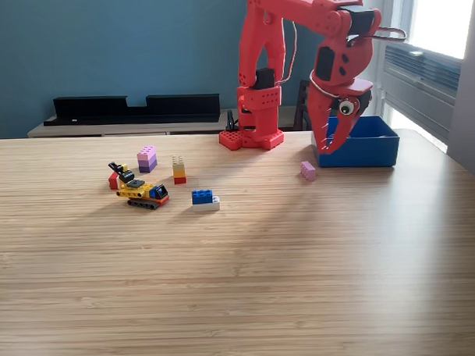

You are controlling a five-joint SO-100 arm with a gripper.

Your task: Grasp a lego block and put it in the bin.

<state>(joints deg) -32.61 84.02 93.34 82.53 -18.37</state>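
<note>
Red arm's gripper (pixel 335 139) hangs in front of the bin (pixel 360 149), jaws shut, empty.
The bin's long axis runs left-right; gripper hides its near-left corner.

The arm (pixel 283 36) is moulded in bright red plastic throughout, with black motor blocks set into its joints. Its base (pixel 252 137) is a red perforated plate with small round holes. The tapering red fingers (pixel 333 132) carry a white googly eye with a dark pupil. A thin wire loop juts from the wrist, and a pale cable wraps the housing.
</note>
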